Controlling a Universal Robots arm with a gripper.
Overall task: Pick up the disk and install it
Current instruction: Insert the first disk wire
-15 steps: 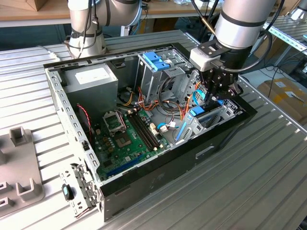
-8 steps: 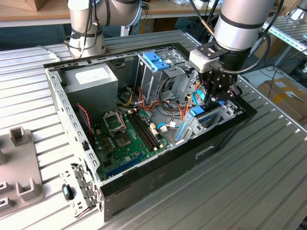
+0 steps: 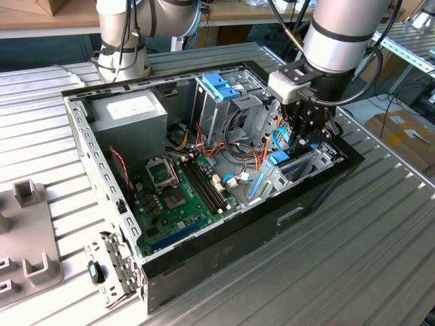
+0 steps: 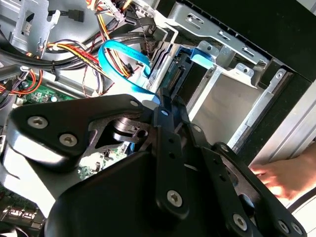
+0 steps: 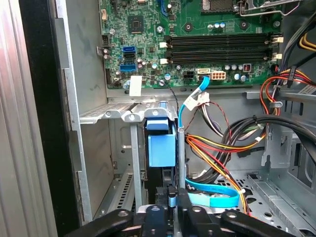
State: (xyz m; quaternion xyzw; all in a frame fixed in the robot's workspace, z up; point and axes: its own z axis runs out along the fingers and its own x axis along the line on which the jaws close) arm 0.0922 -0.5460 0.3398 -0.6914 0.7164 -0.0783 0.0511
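Note:
The disk [image 5: 161, 148] stands on edge in the drive bay at the front of the open computer case [image 3: 88, 136], its light blue carrier rail facing me. In the second wrist view the disk [image 4: 170, 74] sits partway down in the metal bay slot. My gripper [image 5: 171, 198] is directly over it, its black fingers [image 4: 170, 111] drawn together on the disk's upper edge. In the exterior view the gripper [image 3: 304, 141] hangs inside the case's right end, just above the blue rail of the disk [image 3: 281, 159].
A blue data cable [image 4: 118, 61] and bundled power wires [image 5: 232, 143] lie close beside the bay. The motherboard [image 3: 180, 190] covers part of the case floor. A tall drive cage with a blue bracket [image 3: 221, 87] stands behind. A person's hand [image 4: 286, 177] rests outside the case.

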